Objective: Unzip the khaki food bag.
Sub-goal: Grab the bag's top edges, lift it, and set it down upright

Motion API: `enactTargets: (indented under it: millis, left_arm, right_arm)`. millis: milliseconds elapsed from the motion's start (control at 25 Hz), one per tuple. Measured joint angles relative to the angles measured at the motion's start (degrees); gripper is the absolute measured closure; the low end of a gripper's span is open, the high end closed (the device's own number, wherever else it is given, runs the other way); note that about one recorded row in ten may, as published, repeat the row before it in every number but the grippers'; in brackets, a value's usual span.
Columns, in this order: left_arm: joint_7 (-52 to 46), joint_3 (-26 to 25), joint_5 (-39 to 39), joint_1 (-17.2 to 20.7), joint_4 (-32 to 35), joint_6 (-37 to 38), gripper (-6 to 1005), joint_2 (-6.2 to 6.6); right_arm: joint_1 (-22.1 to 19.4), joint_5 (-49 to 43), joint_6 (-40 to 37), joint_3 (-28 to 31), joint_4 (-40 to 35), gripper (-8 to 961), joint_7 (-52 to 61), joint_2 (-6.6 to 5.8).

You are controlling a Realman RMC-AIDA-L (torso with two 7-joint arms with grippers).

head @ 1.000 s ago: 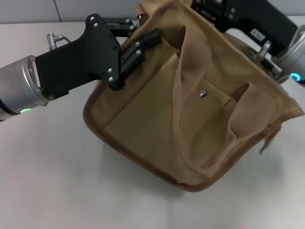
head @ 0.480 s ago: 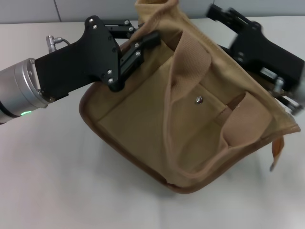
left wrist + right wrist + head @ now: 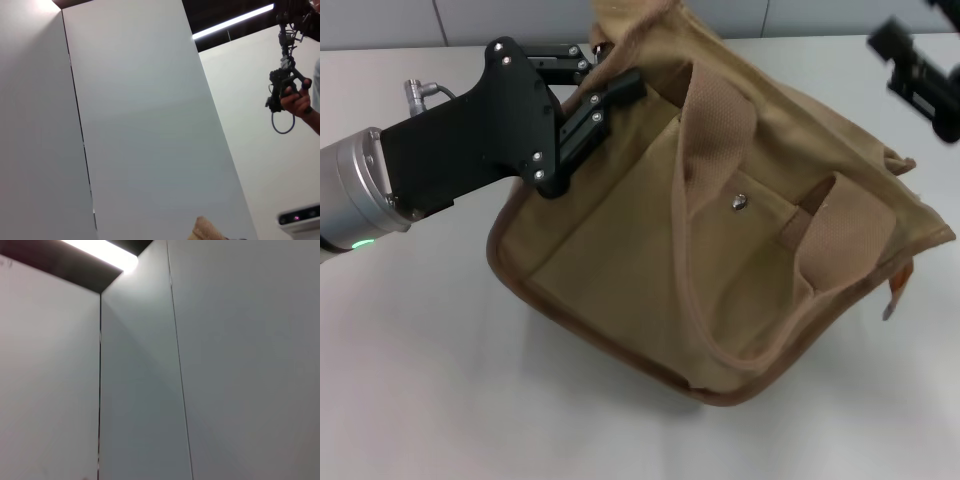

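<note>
While the khaki food bag (image 3: pixel 720 230) is held up, tilted, over the white table (image 3: pixel 430 380), its front pocket and metal snap (image 3: pixel 740 201) facing up, we see the left arm reaching in from the left edge of the head view, its forearm low and angled up toward the bag's far left corner. The left gripper (image 3: pixel 605 75) is closed on the tan fabric at that top corner, one black finger (image 3: pixel 615 92) pressed against the outside of the canvas. One webbing handle (image 3: pixel 705 130) runs down across the front. At the upper right corner of the head view we find the right gripper (image 3: pixel 920 75), raised and well apart from the bag; its jaws stand wide open. In the left wrist view, only a scrap of tan cloth (image 3: pixel 207 232) shows.
</note>
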Motion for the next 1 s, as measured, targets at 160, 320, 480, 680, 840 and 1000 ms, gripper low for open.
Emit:
enactTargets:
  millis: [160,320,480,680,840,1000]
  left_arm:
    - [-0.21,0.4,0.13,-0.25,0.02,0.16,911,0.01]
    - [-1.54,0.84,0.22,-0.35,1.13,0.24,911,0.1]
    - [-2.69,1.45,0.31,-0.21,2.86,0.56,911,0.14]
    - [-3.35,1.95,0.42,-0.47,3.36,0.6,910,0.21]
    - [-3.86,3.3,0.43,-0.65,4.56,0.41,910,0.17]
    - [-3.89,3.8,0.42,-0.8,4.72,0.06,910,0.05]
  right_arm:
    - [4.57,0.25,2.38,-0.16,-0.42,113,1.04,-0.29]
    - [7.28,-4.81,6.32,-1.13,-5.78,113,8.55,-0.41]
    - [7.51,-15.97,8.65,-1.25,-16.02,113,21.26,-0.39]
    - [7.82,-22.28,9.44,-1.26,-21.95,113,29.46,-0.33]
    - [8.66,-27.64,11.73,-1.88,-27.81,112,36.51,-0.31]
    - [9.57,-31.49,13.47,-3.4,-31.15,112,41.52,-0.31]
